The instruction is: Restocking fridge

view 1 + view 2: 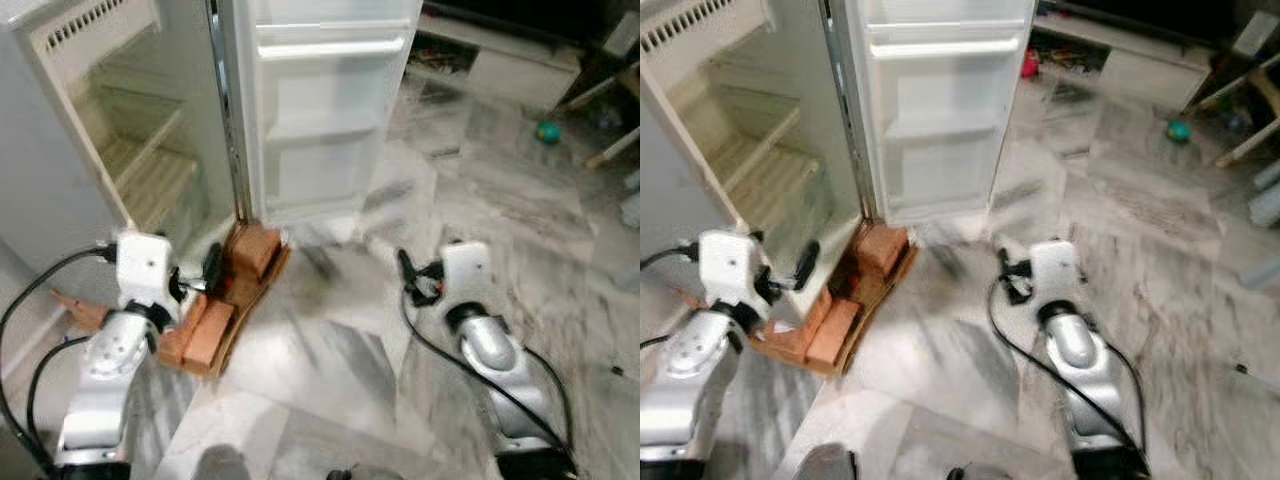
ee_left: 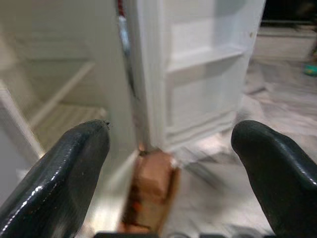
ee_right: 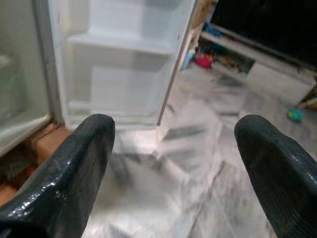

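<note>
black fingers (image 2: 59, 178) of both grippers spread wide, holding nothing.

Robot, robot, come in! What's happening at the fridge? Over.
Left gripper open, right gripper open, both holding nothing. Fridge door wide open, shelves bare. Bricks on the floor under the fridge front.

We face the fridge (image 1: 60, 130), its door (image 1: 320, 110) swung open to the right of its shelves (image 1: 150, 170). Bricks (image 1: 225, 290) lie on the floor (image 1: 350, 340) under the fridge's front edge. Far right, a ball (image 1: 547, 131) lies near a cabinet (image 1: 520, 70).
</note>
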Available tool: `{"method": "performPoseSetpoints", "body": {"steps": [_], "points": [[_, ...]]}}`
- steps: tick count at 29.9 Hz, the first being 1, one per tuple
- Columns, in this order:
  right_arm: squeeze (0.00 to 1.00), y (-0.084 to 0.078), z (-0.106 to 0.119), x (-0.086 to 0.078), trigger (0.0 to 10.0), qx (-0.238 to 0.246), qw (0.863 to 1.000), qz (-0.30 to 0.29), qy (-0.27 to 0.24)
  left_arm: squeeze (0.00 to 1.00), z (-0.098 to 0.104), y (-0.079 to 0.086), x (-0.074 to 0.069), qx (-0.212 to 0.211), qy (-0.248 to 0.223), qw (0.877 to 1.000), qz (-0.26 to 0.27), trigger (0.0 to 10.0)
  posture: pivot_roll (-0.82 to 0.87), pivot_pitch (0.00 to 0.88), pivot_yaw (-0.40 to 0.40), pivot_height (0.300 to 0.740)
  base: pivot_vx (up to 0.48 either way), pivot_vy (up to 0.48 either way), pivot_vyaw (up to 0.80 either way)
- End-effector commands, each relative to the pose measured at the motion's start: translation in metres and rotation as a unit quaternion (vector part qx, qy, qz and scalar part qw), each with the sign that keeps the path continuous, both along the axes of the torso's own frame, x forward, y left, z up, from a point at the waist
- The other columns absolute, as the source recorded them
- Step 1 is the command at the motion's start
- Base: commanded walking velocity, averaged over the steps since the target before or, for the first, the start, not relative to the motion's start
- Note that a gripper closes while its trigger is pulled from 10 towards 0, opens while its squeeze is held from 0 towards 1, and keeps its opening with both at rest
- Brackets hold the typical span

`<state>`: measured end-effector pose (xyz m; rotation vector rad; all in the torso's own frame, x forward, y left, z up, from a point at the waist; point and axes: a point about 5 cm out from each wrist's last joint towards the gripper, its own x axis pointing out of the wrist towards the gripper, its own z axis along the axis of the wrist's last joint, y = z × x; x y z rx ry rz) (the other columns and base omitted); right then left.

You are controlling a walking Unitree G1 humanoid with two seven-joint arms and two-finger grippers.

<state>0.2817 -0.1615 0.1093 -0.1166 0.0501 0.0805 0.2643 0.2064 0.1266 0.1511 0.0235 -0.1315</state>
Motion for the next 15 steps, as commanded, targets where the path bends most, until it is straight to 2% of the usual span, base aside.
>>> {"method": "performPoseSetpoints", "body": {"steps": [1,5,7,15], "points": [[0.00,0.0064,0.0106,0.0023,10.0,0.030,0.999,0.013,-0.024,0.00,-0.0042,0.0070,-0.0038,0.006,0.009,1.000,0.018,10.0,0.11,0.110,-0.101,0.740,0.416,0.000,0.00],[0.00,0.0082,0.0185,0.0078,10.0,0.041,0.999,0.010,-0.029,0.00,-0.0070,0.0049,-0.0069,0.002,0.010,1.000,0.016,10.0,0.08,0.120,-0.101,0.740,0.431,0.000,0.00],[0.00,0.0086,0.0190,0.0093,10.0,0.057,0.998,0.007,-0.027,0.00,-0.0099,0.0033,-0.0071,0.002,0.012,1.000,0.015,10.0,0.08,0.120,-0.101,0.740,0.461,0.000,-0.80],[0.00,0.0132,0.0186,0.0064,10.0,0.066,0.997,0.005,-0.030,0.00,-0.0129,0.0011,-0.0086,-0.002,0.013,1.000,0.014,10.0,0.09,0.120,-0.096,0.740,0.480,0.000,-0.80]]}}
